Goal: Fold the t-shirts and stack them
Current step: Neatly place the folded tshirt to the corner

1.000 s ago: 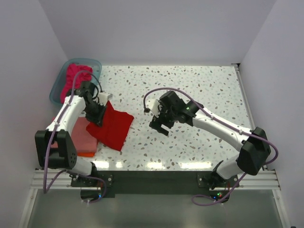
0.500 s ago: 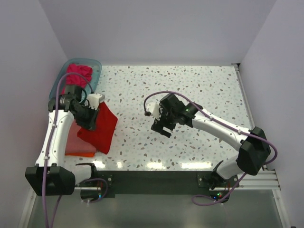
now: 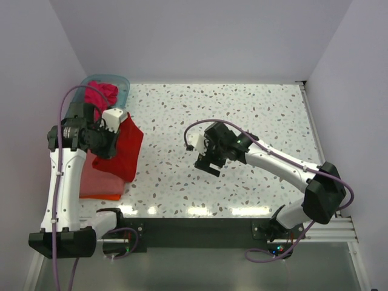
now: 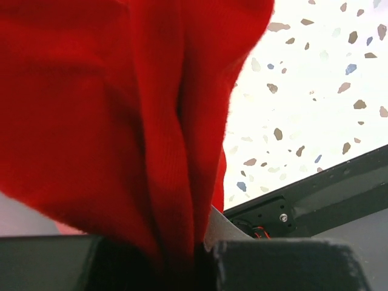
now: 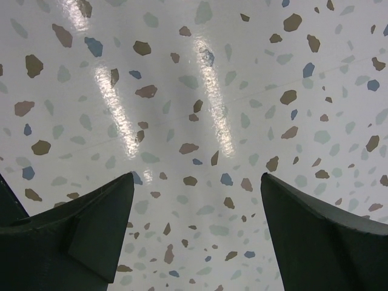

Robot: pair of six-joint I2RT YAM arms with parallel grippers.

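Grip on the left: we see the left gripper [image 3: 104, 144] clamped on the red t-shirt [image 3: 124, 151]; in its wrist view the cloth is bunched and squeezed between the two dark fingers [image 4: 285, 267], with folds rising from the pinch.
Red t-shirt: it hangs from that gripper as a loose, creased sheet at the left side of the table [image 3: 254, 115], its lower edge over the near right corner of the folded stack (we cannot tell whether it touches the stack).
Folded stack: a salmon-pink t-shirt [image 3: 96, 179] lies as a flat rectangle on an orange t-shirt [image 3: 104, 196], of which only the near edge shows, at the table's near left corner.
Tub: the teal tub [image 3: 123, 90] sits at the far left corner with a crumpled magenta t-shirt [image 3: 100, 94] inside it.
Right side: the right gripper [image 3: 209, 160] points down near the middle of the table, well apart from the cloth; its fingers [image 5: 73, 236] are spread wide with nothing between them, only speckled tabletop showing in the gap.
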